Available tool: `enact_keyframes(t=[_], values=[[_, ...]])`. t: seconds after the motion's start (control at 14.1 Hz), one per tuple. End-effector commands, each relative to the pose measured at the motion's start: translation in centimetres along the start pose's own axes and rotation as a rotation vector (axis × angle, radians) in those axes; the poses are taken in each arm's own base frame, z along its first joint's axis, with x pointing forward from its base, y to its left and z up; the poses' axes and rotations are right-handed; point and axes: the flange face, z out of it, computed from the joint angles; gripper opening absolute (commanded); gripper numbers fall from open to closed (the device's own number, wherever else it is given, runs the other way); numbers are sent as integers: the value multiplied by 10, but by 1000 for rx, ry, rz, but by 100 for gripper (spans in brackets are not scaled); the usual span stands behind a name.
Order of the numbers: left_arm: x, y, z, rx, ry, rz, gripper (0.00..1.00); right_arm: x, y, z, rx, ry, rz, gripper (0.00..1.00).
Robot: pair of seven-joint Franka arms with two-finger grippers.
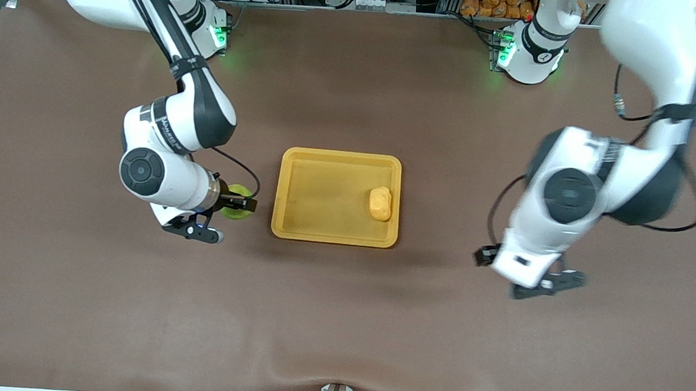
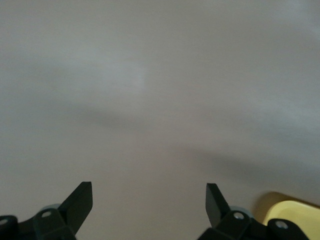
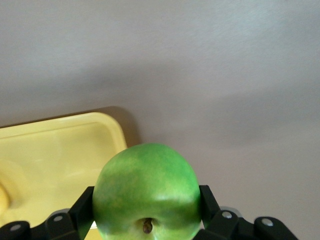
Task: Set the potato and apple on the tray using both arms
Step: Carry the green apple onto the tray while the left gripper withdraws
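A brown mat covers the counter (image 1: 338,319) edge to edge, smooth but for a low ripple near the edge closest to the front camera. Along the edge where the arm bases stand, metal framing, cables and a heap of orange-brown objects (image 1: 498,1) show past the counter. The tray (image 1: 296,216) lies at the middle of the counter. The potato (image 1: 380,203) rests inside it, close to the rim at the left arm's end. The right gripper (image 1: 236,206) is just beside the tray's rim at the right arm's end, its fingers (image 3: 82,209) clamped on the apple (image 3: 147,192), which is outside the tray. The left gripper (image 2: 149,202) hangs over bare mat toward the left arm's end, well apart from the tray, fingers (image 2: 80,200) spread wide and holding nothing.
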Motion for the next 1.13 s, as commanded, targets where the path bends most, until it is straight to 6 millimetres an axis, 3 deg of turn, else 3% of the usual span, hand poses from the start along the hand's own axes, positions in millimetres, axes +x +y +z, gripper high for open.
enact_keyframes(t=[0.0, 0.28, 0.5, 0.78, 1.06], values=[[5, -57, -23, -38, -36, 39, 100, -13, -36, -2, 11, -6, 36, 0], [-8, -118, -46, -87, -69, 115, 100, -29, -82, 40, -16, -35, 83, 0], [-28, -132, -57, -88, -75, 154, 100, -38, -100, 66, -19, -28, 64, 0], [-58, -136, -68, -61, -71, 191, 100, -41, -104, 90, -42, -39, 90, 0], [-82, -177, -89, -97, -56, 243, 100, -50, -106, 108, -66, -41, 92, 0]])
